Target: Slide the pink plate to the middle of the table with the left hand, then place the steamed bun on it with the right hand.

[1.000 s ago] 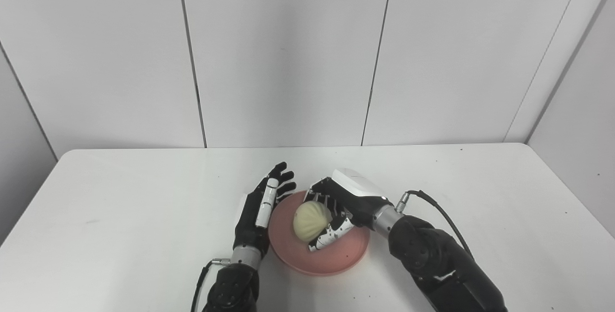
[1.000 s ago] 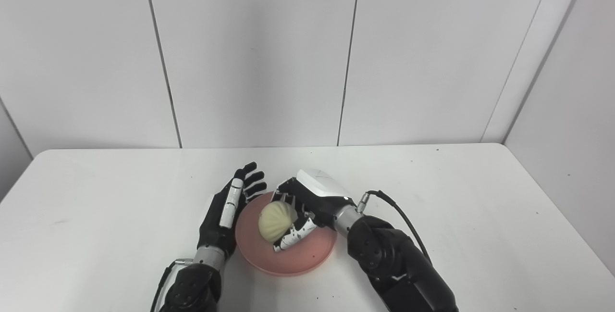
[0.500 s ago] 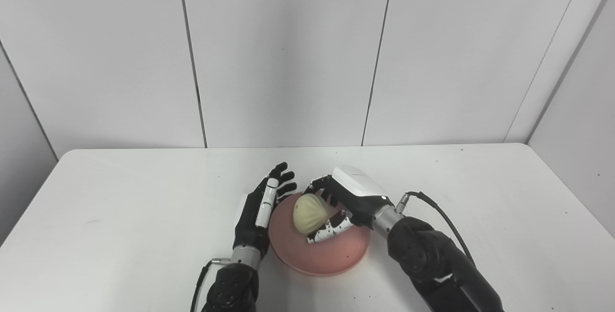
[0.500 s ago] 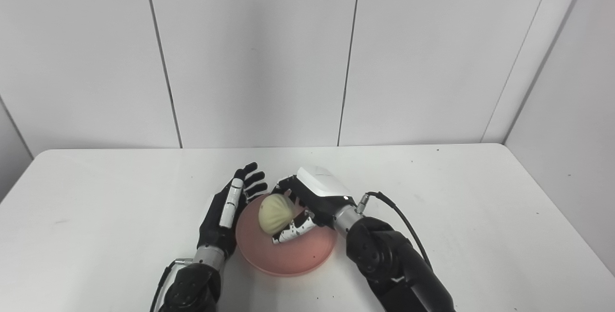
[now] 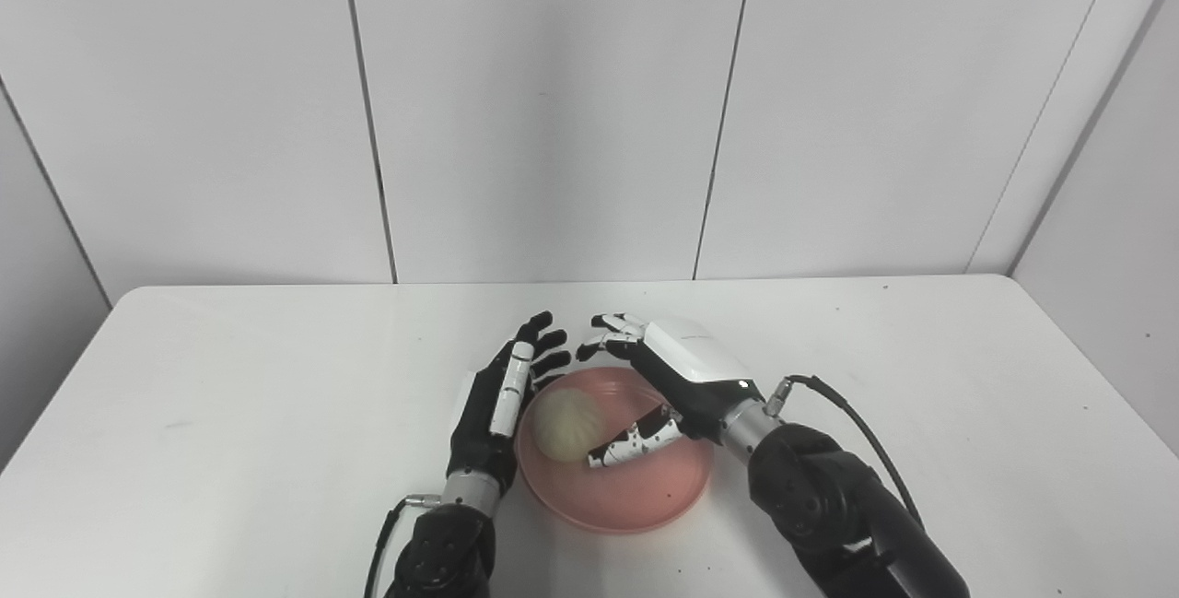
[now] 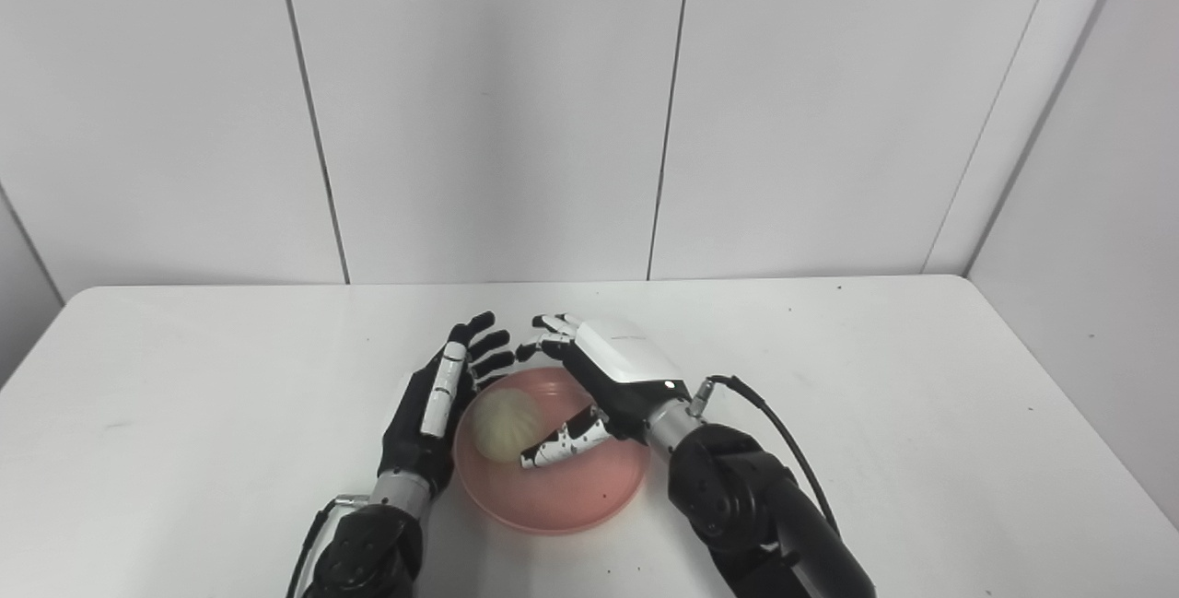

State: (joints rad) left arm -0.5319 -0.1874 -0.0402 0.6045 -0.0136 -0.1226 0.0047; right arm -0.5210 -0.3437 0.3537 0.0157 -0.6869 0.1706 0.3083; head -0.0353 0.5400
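White wall panels with thin dark seams stand behind a white table (image 5: 276,414) with rounded corners, and a grey side wall angles in at the far right. Near the middle of the table's front half lies the pink plate (image 5: 645,497), a shallow round dish with a raised rim. On the left part of the plate sits the steamed bun (image 5: 564,413), pale cream, round and finely pleated, resting free on the dish with no fingers wrapped around it. Beside the plate's left edge stands the left hand (image 5: 493,409), black with a white strip along one finger, its fingers straight, spread a little apart and pointing toward the far wall; it holds nothing, and its inner side lies just beside the plate rim and close to the bun, though actual contact cannot be told. Over the far right part of the plate hangs the right hand (image 5: 677,372), with a white back shell and black palm, also holding nothing: its fingers (image 5: 608,333) reach out spread above the plate's far edge, near the tips of the left hand, while its black-and-white thumb (image 5: 636,439) stretches low across the plate, its tip just beside the bun. A black cable (image 5: 847,414) loops from the right wrist over the dark forearm.
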